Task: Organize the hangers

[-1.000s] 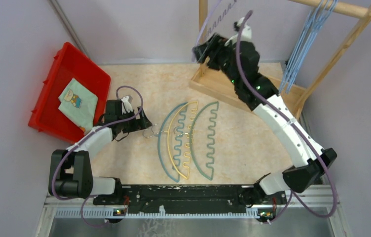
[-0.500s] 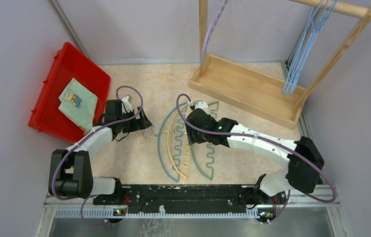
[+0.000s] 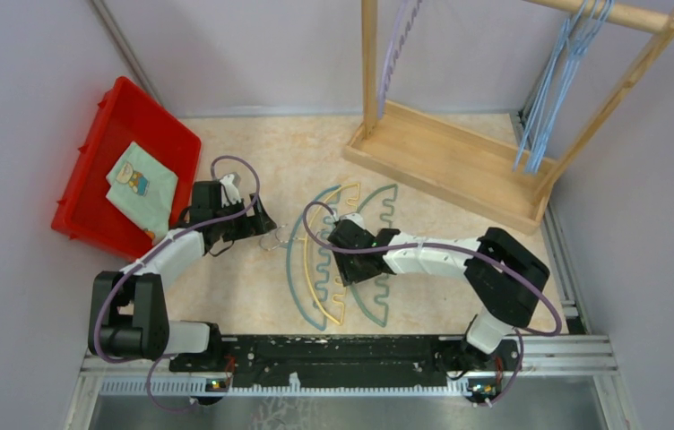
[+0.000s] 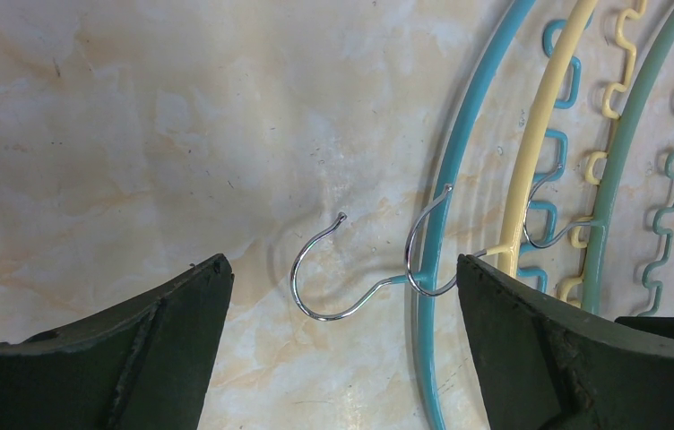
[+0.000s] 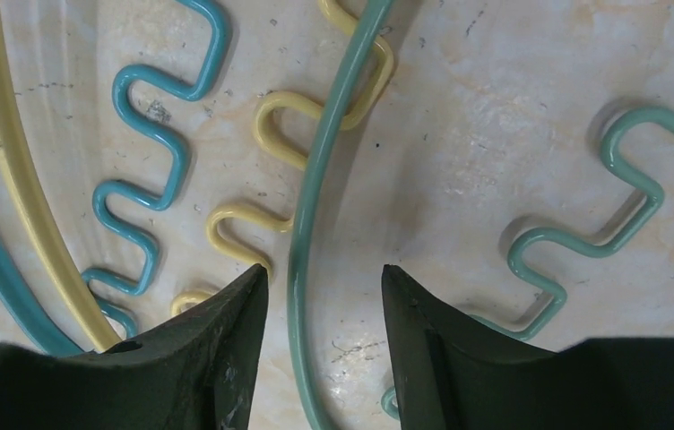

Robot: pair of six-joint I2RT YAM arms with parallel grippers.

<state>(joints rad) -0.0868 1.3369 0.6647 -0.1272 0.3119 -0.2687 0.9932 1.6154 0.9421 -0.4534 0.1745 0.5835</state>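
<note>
Straddling the green hanger (image 5: 299, 224)'s smooth arc, the right gripper (image 5: 323, 279) stands narrowly parted (left gripper (image 4: 342, 269) wide above shiny hooks (image 4: 295, 279)).

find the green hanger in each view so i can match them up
Top external: the green hanger is the rightmost of three lying flat, its middle hidden under the right arm.
Left wrist: near the right edge.
Right wrist: its arc runs down the centre, between the right gripper fingers.
Shared landmark: the yellow hanger, just left of it everywhere.
</note>
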